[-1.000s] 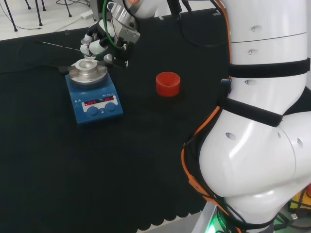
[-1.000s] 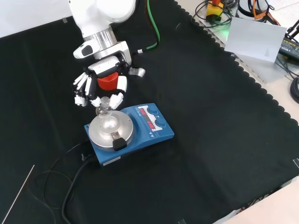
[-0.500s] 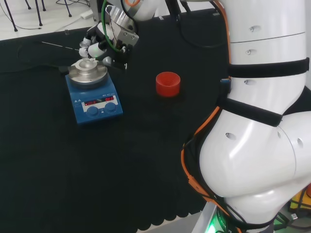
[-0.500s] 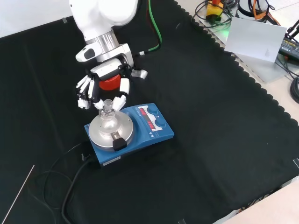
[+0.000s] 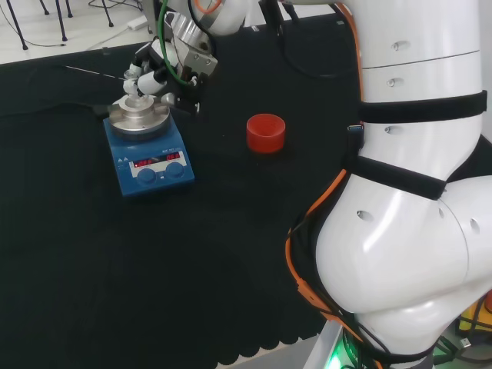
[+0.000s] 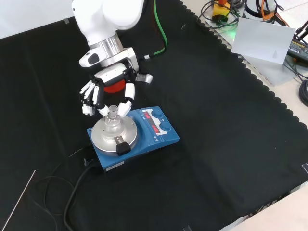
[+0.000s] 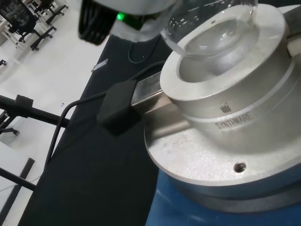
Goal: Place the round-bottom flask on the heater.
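Hand [image 6: 107, 91] hangs just above the back of the heater [image 6: 132, 135], palm facing down and toward the plate, wrist link rising up and away in the front view. Fingers [image 6: 126, 107] curl downward around the neck of the round-bottom flask [image 6: 112, 121], pinching it between the white tips on both sides. In the head view the hand [image 5: 157, 73] sits at the far side of the heater [image 5: 146, 146], fingers closed over the flask neck [image 5: 134, 91].

Flask is clear glass, upright, short neck with a thicker rim at the top. Its round bulb is held just above the bowl-shaped recess of the round silver metal block on the heater's blue base. Wrist view shows the glass bulb [image 7: 214, 23] still over the recess, not yet down in it.

Heater has red lit displays and two knobs on its front panel, a black clip at the block's edge, and a black cable running off across the black cloth surface [image 6: 216, 144]. Red ribbed ring stand [image 5: 265, 132] sits apart from the heater, to its right in the head view, bare.
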